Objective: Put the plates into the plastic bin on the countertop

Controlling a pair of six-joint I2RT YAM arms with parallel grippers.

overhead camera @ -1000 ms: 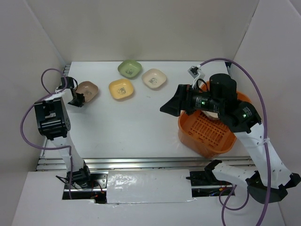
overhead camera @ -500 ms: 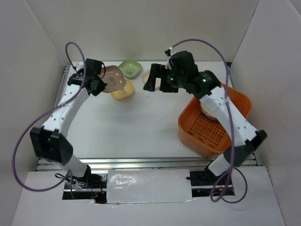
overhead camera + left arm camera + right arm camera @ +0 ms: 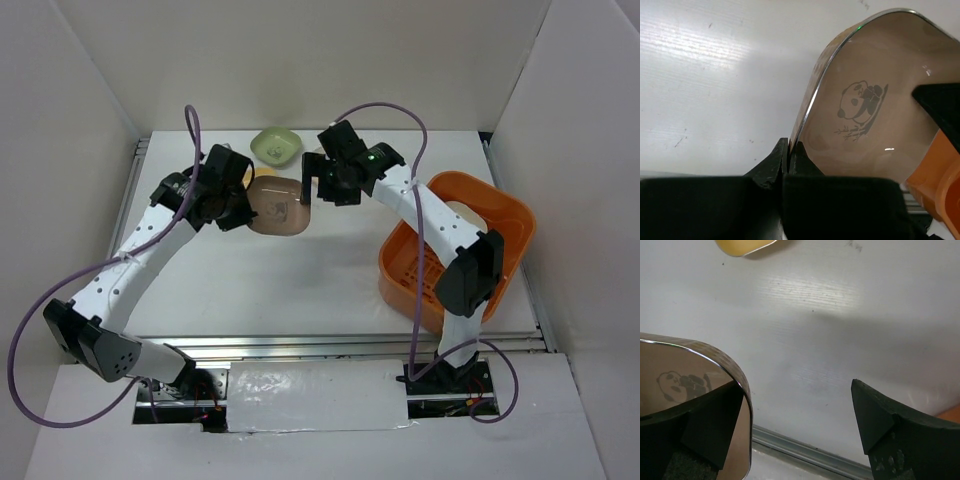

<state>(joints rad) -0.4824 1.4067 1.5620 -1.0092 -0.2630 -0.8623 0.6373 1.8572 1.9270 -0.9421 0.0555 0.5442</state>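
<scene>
Handover seems the step in hand: the left pincer (image 3: 787,152) is clamped on the rim of a shallow brown rounded-square plate (image 3: 280,205) with a panda print, holding it up off the white counter (image 3: 250,280). The right pincer (image 3: 795,415) stands spread, one finger at the plate's free edge. Next it must close there before the left lets go, then carry the plate to the orange slotted plastic bin (image 3: 505,215), well apart.

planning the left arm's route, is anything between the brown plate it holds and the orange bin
Yes: the right arm stretches across from the orange bin to the brown plate, its open right gripper at the plate's bin-side edge. The left gripper pinches the opposite edge.
</scene>
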